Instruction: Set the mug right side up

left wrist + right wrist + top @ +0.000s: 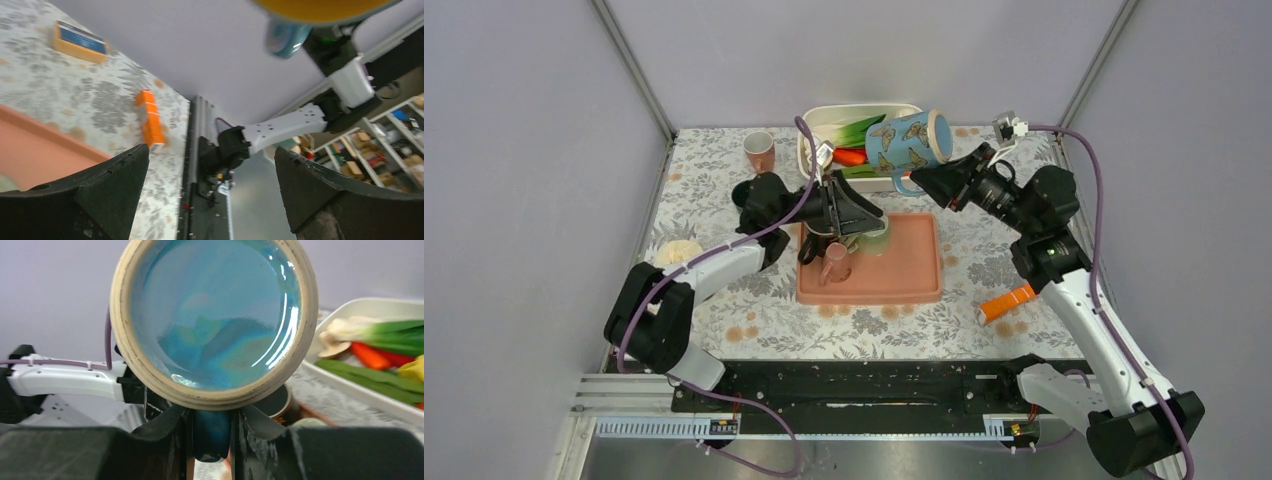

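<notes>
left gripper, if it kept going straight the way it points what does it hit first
Nothing near: the open left gripper looks past the pink tray at the right arm's black base joint, probably the first thing met, though depth is unclear.

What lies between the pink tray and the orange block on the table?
Only bare flowered tablecloth lies between the pink tray and the orange block, as the top external view shows.
</notes>
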You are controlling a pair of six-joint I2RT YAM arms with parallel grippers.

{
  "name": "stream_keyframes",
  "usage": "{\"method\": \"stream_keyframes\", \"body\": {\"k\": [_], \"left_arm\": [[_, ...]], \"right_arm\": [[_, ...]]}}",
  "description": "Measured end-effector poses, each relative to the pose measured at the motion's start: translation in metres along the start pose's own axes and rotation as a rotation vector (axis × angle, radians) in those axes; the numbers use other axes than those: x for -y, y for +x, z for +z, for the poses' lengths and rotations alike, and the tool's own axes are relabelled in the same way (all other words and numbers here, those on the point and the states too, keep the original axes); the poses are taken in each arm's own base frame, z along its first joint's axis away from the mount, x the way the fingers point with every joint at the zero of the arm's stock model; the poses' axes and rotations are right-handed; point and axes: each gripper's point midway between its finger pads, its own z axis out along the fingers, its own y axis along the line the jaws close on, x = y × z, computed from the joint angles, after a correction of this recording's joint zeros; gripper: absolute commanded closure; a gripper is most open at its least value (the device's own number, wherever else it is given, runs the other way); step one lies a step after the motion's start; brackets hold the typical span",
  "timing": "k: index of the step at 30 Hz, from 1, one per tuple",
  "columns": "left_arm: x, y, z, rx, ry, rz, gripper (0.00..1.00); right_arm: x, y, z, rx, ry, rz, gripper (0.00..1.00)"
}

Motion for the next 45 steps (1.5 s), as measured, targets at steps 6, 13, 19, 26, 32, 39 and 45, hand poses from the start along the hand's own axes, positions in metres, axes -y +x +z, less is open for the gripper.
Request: {"method": "stream_keyframes", "body": {"k": [6,13,19,26,32,39,45], "left_arm": [[0.049,-0.004,0.015,0.042,0.166,-0.005,0.01],[0.07,-0.01,0.016,0.082,0.246,0.011,0.01],[0.064,-0.001,0.023,0.06,0.239,-0.02,0.01],[0.048,0.006,0.025,0.047,0.2,-0.038,0.01],[0.04,0.01,0.027,0.04,0.188,-0.056,0.01],[0.035,0.011,0.027,0.037,0.176,-0.062,0.01],[0.034,0.011,0.027,0.038,0.172,-0.056,0.01]], "right_arm": [[0.014,0.036,0.009,-0.019,-0.043,0.194,1.0],[0.022,0.052,0.008,0.015,-0.057,0.263,1.0],[0.022,0.05,0.007,0.058,-0.067,0.289,1.0],[0.019,0.04,0.006,0.097,-0.085,0.306,1.0],[0.025,0.052,0.007,0.089,-0.076,0.339,1.0],[0.037,0.074,0.01,0.06,-0.037,0.396,1.0],[0.035,0.074,0.015,0.074,-0.042,0.403,1.0]]}}
